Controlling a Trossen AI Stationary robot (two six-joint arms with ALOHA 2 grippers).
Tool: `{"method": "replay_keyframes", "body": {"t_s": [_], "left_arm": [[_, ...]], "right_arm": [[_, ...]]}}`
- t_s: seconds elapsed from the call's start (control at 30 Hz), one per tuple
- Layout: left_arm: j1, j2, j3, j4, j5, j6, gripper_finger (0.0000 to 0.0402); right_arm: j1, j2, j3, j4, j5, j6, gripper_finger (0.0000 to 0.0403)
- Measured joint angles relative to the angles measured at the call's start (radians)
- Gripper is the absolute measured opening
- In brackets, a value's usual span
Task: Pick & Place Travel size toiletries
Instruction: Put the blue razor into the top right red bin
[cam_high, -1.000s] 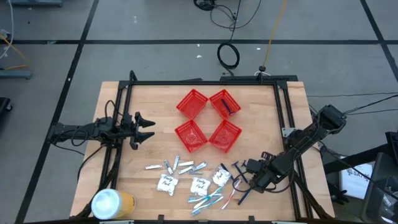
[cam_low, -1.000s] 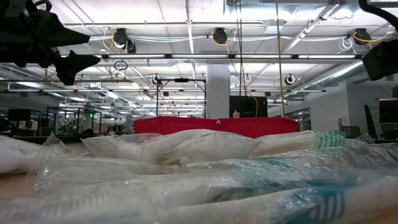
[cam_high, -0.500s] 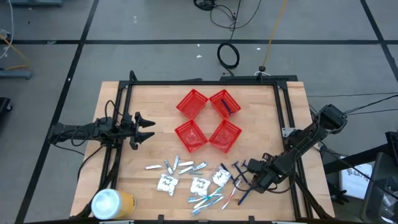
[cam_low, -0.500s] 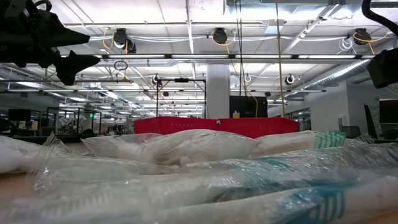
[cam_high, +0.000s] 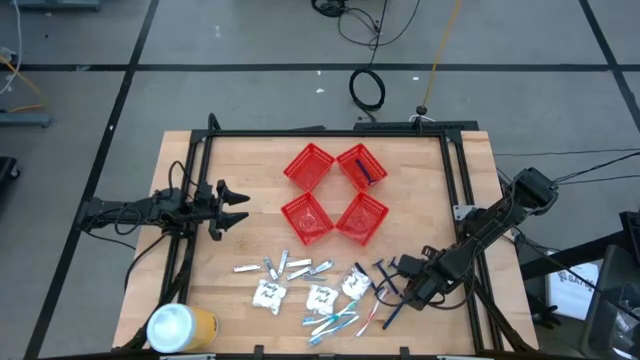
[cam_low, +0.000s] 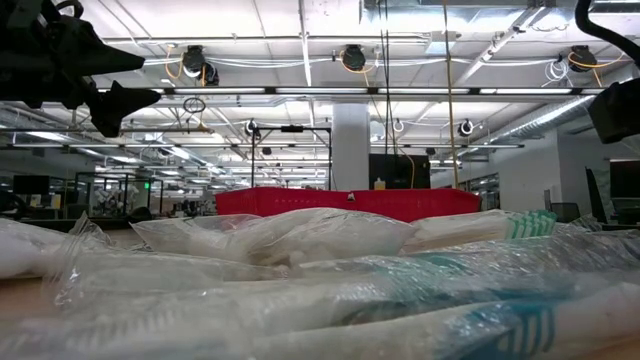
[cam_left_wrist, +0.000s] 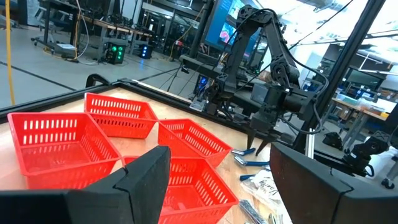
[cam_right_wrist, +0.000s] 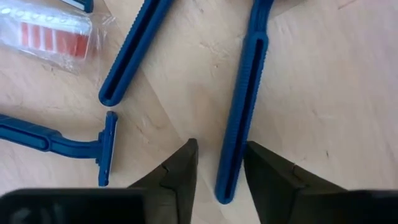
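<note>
Blue plastic sits between the right jaws (cam_right_wrist: 219, 171): in the right wrist view the two dark fingers (cam_right_wrist: 180, 174) flank the end of a razor handle (cam_right_wrist: 239, 118), narrowly spread with a sliver of wood showing on either side, so they are not pinching it. Beside that handle lie a second razor handle (cam_right_wrist: 134, 53), a whole razor (cam_right_wrist: 59, 144) with its head turned toward the fingers, and a wrapped red toothbrush (cam_right_wrist: 53, 37) at the upper left of that frame. In the high view the right jaws (cam_high: 408, 285) are low at the lower right of the surface (cam_high: 250, 180), over the razors (cam_high: 385, 280). Left of them along the lower edge lie toothbrushes (cam_high: 340, 320), white sachets (cam_high: 320, 298) and small tubes (cam_high: 290, 266). Four red baskets (cam_high: 335, 195) cluster at the upper middle; one holds a dark razor (cam_high: 366, 170). A yellow can (cam_high: 180, 326) stands at the lower left corner. The left jaws (cam_high: 238, 208) hang spread wide and empty at the left side, well apart from everything.
</note>
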Motion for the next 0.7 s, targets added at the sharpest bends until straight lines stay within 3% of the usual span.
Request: {"method": "replay_keyframes", "body": {"t_s": [0.37,0.7], "left_arm": [[0.000,0.000,0.000,0.000,0.000,0.000,0.0271],[0.000,0.000,0.000,0.000,0.000,0.000,0.0271]], "right_arm": [[0.000,0.002,-0.001,0.003,-0.003,-0.001,0.0045],[0.000,0.001,-0.002,0.009,-0.002,-0.003,0.0036]]}}
